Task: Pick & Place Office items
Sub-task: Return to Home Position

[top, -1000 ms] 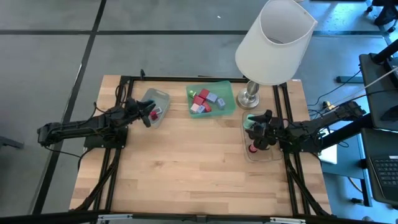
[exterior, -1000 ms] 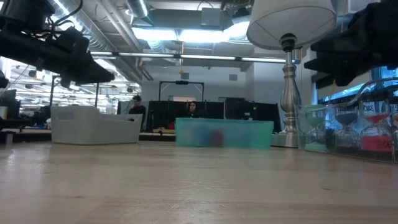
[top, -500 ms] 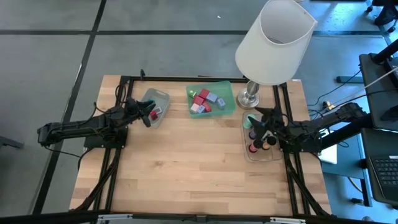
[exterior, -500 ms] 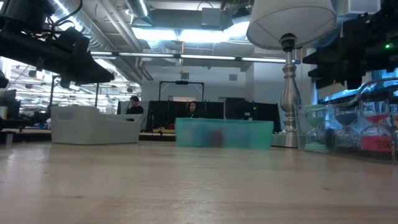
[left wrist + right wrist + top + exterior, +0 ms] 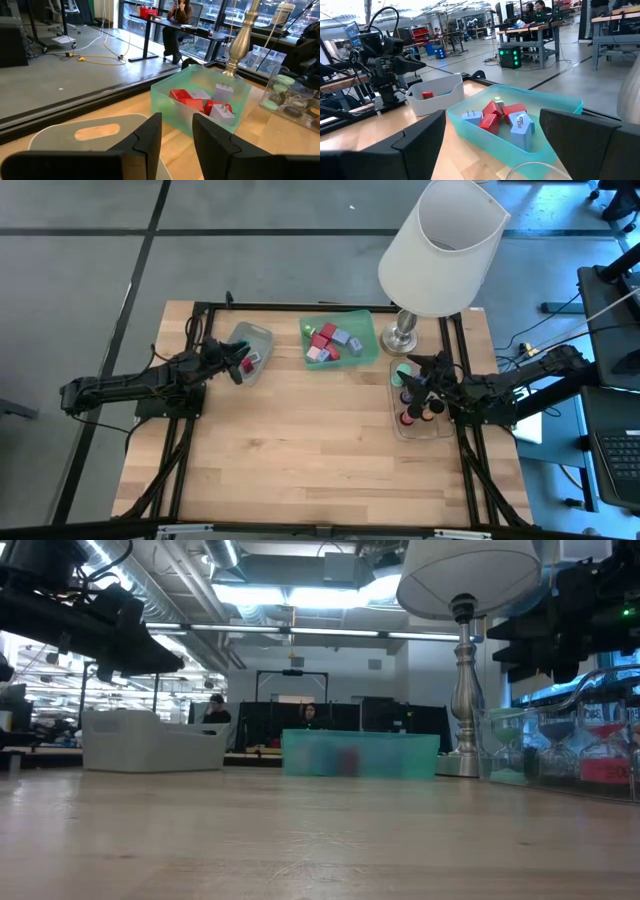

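A green tray (image 5: pixel 370 330) at the table's far middle holds red and lavender blocks (image 5: pixel 328 342). To its left stands a grey tray (image 5: pixel 255 338) with a red piece (image 5: pixel 426 95) in it. My left gripper (image 5: pixel 243 363) hovers level over that tray's near end, its fingers (image 5: pixel 150 135) a narrow gap apart with nothing between them. At the right, a clear tray (image 5: pixel 420 428) holds black cylinders (image 5: pixel 425 412), a red piece (image 5: pixel 405 418) and a mint-green cap (image 5: pixel 402 372). My right gripper (image 5: pixel 418 372) hangs wide open over its far end, pointing at the green tray (image 5: pixel 485 137).
A large white-shaded lamp (image 5: pixel 440 245) stands on its metal base (image 5: pixel 402 335) at the far right, between the green tray and the clear tray. A black frame (image 5: pixel 190 440) runs along the table's sides. Bare wood fills the middle and near half of the table.
My right gripper has swung at the wrist toward the table's far edge and the green tray, staying in place and wide open. This has uncovered the pieces in the clear tray below it. My left arm has kept still.
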### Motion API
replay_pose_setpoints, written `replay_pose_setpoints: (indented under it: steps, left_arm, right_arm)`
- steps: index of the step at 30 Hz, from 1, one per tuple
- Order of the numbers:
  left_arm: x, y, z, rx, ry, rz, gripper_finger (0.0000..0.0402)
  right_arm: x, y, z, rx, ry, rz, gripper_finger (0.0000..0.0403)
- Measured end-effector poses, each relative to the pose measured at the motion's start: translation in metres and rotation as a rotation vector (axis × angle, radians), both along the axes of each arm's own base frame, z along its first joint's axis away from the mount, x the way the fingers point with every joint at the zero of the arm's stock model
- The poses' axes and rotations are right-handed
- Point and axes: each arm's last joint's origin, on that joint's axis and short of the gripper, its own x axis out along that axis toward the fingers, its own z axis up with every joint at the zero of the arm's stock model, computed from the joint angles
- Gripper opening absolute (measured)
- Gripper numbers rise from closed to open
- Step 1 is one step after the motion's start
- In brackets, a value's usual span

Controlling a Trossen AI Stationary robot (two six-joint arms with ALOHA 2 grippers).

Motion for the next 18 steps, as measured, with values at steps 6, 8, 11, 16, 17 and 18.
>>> replay_pose_setpoints:
  steps: [6, 8, 11, 16, 17, 18]
  left_arm:
    - [0.0, 0.0, 0.0, 0.0, 0.0, 0.0, 0.0103]
    - [0.0, 0.0, 0.0, 0.0, 0.0, 0.0, 0.0104]
    - [0.0, 0.0, 0.0, 0.0, 0.0, 0.0, 0.0107]
    - [0.0, 0.0, -0.0001, 0.0, 0.001, 0.0, 0.0104]
    - [0.0, 0.0, -0.0001, 0.0, 0.001, 0.0, 0.0104]
    - [0.0, 0.0, -0.0001, 0.0, 0.001, 0.0, 0.0103]
  right_arm:
    - [0.0, 0.0, 0.0001, 0.0, 0.0, 0.0, 0.0327]
    - [0.0, 0.0, 0.0001, 0.0, 0.0, 0.0, 0.0327]
    - [0.0, 0.0, 0.0001, 0.0, 0.0, 0.0, 0.0327]
    - [0.0, 0.0, 0.0001, 0.0, 0.0, 0.0, 0.0327]
    - [0.0, 0.0, 0.0001, 0.0, 0.0, 0.0, 0.0327]
    - [0.0, 0.0, 0.0001, 0.0, 0.0, -0.001, 0.0327]
